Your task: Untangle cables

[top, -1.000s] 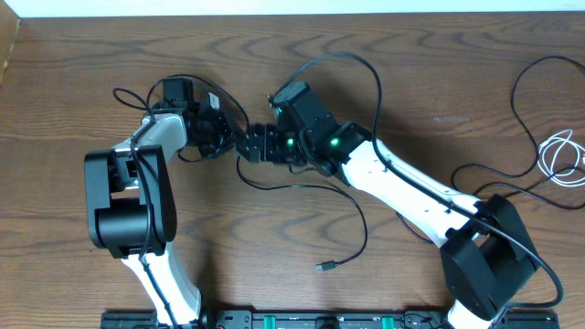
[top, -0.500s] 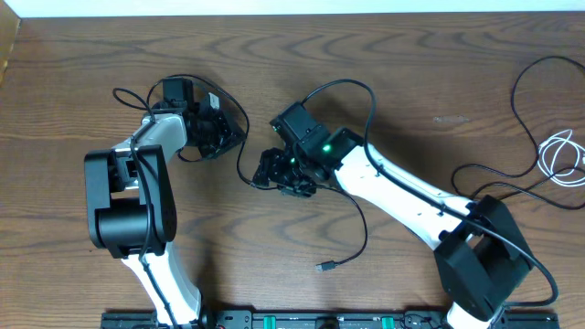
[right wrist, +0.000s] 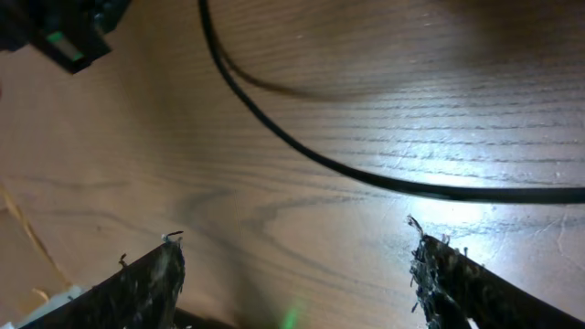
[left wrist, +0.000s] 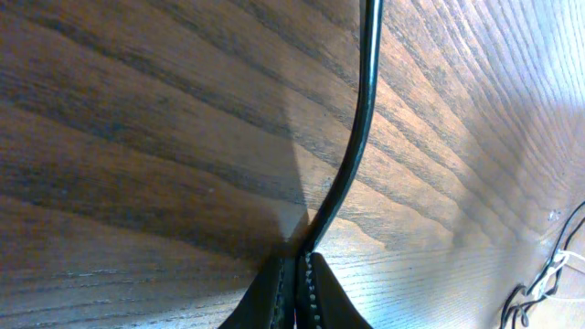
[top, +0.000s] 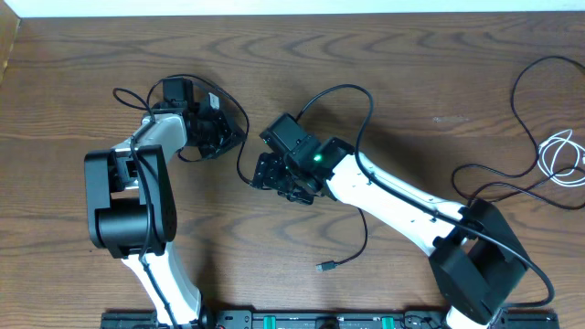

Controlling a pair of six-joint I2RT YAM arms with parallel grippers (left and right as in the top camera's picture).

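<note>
Left gripper point(top: 236, 137): jaws fully closed, pinching a thin black cable point(top: 366, 233). In the left wrist view the fingertips point(left wrist: 297, 274) meet at the bottom centre, and the cable point(left wrist: 352, 155) rises out of them and curves to the top edge of the frame. It lies against the wood table point(top: 439, 73).

Overhead, that cable leaves my left gripper, drops down the middle of the frame and passes just left of my right gripper point(top: 263, 174). It then runs right under the right arm and hooks down to its plug end point(top: 324, 266) at lower centre. The plug is loose on the table, well apart from both grippers.

Right gripper: jaws wide apart, holding nothing. In the right wrist view the gripper point(right wrist: 297, 274) has one finger at lower left and the other at lower right, with bare table between them. A black cable point(right wrist: 494, 192) crosses the upper half of that frame beyond the fingertips and touches neither finger.

Other cables are at the far right of the overhead view. A second black cable point(top: 514, 96) loops from the upper right corner down towards the right arm's base. The white cable point(top: 553, 151) is bunched at the right edge, beside it. Can't tell whether those two cross or only lie close.
</note>
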